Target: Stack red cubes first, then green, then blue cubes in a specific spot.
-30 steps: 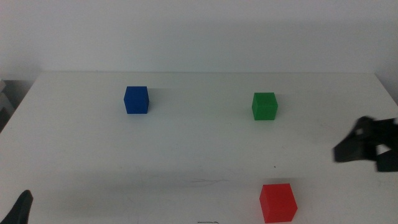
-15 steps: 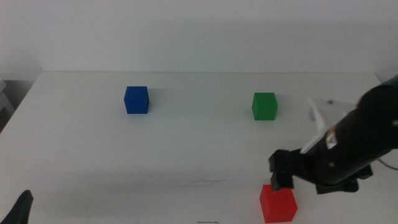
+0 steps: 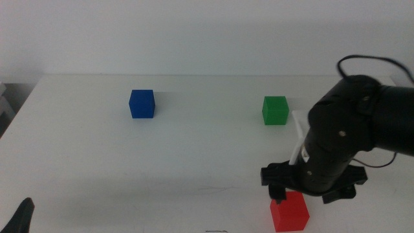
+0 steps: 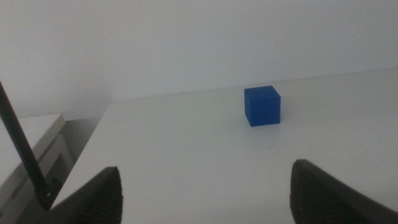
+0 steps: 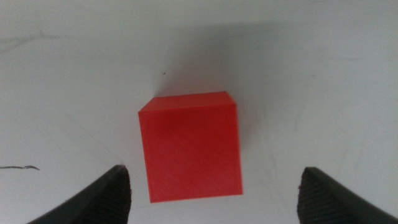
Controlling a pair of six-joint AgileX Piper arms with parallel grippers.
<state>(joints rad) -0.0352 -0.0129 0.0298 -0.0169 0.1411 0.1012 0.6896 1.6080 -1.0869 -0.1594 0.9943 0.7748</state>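
Hovering directly above the red cube (image 5: 189,146), the right gripper (image 5: 211,193) spreads its jaws wide, touching nothing; the left gripper (image 4: 205,186) waits, jaws apart.

Tabletop (image 3: 194,155): plain white and matte; it fills most of the middle view and runs back to a straight far edge.
Marks: a thin dark scratch (image 3: 217,189) lies on the tabletop near its front; the right wrist view shows a short dark squiggle (image 5: 15,167) and a tiny speck (image 5: 164,73) on the white surface.
Wall (image 3: 207,32): pale and bare, rising behind the far edge.
Furniture (image 4: 37,140): a white, boxy piece stands beside the tabletop's left end, lower than the surface; what it is cannot be told.
Rod (image 4: 22,149): a thin dark bar slants across the left wrist view.
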